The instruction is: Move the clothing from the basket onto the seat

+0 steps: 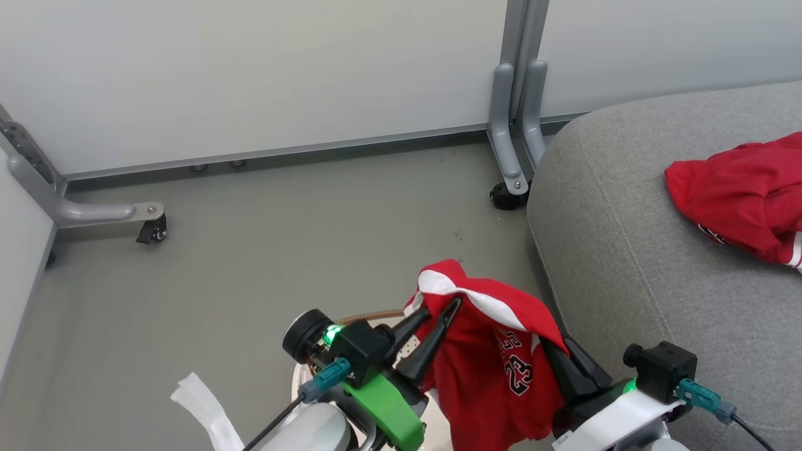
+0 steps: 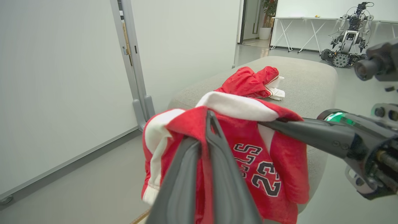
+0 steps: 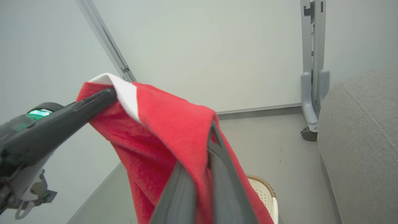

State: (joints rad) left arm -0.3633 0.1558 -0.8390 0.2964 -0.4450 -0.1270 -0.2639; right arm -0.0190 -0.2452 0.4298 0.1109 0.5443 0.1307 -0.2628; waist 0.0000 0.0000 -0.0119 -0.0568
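Jersey (image 1: pixel 482 376) above the basket (image 3: pixel 267 196), left of the seat (image 1: pixel 626 263); other garment (image 1: pixel 739 194) on the seat

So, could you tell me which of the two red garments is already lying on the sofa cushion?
The crumpled red garment on the grey seat; the numbered jersey hangs from the left end effector and the right end effector.

Pale partition panels (image 1: pixel 250 75) flank a grey castered post (image 1: pixel 525 37); smooth grey floor (image 1: pixel 282 250) spreads before that post.
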